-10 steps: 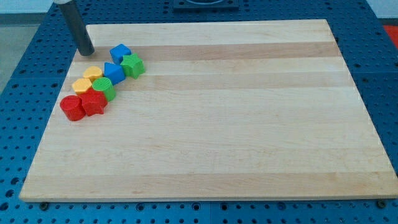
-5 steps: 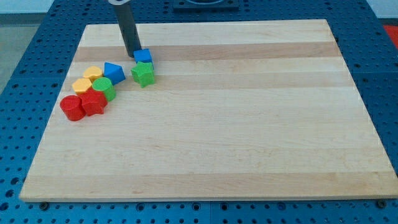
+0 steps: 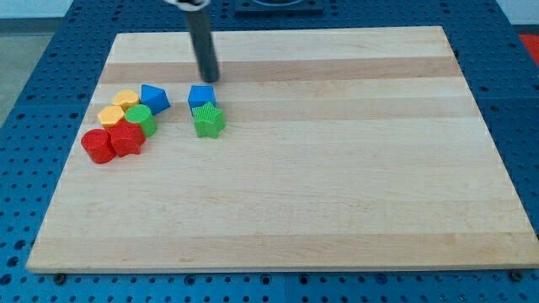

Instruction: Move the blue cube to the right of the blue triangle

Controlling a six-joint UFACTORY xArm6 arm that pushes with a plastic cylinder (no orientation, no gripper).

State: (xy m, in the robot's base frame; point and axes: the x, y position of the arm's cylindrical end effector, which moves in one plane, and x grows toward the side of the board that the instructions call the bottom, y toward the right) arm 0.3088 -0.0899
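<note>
The blue cube (image 3: 201, 96) lies on the wooden board (image 3: 337, 168), to the right of the blue triangle (image 3: 154, 98) with a gap between them. A green star-shaped block (image 3: 207, 120) touches the cube's lower side. My tip (image 3: 210, 79) is just above the blue cube, slightly to its right, close to its top edge. The rod rises from there to the view's top.
At the view's left a cluster sits beside the blue triangle: two yellow blocks (image 3: 126, 100) (image 3: 111, 115), a green block (image 3: 141, 119), a red block (image 3: 126, 139) and a red cylinder (image 3: 97, 146). The board's left edge is near them.
My tip swept right from the board's top left corner, pushing the blue cube and the green star right and down, away from the blue triangle. The cluster stayed put.
</note>
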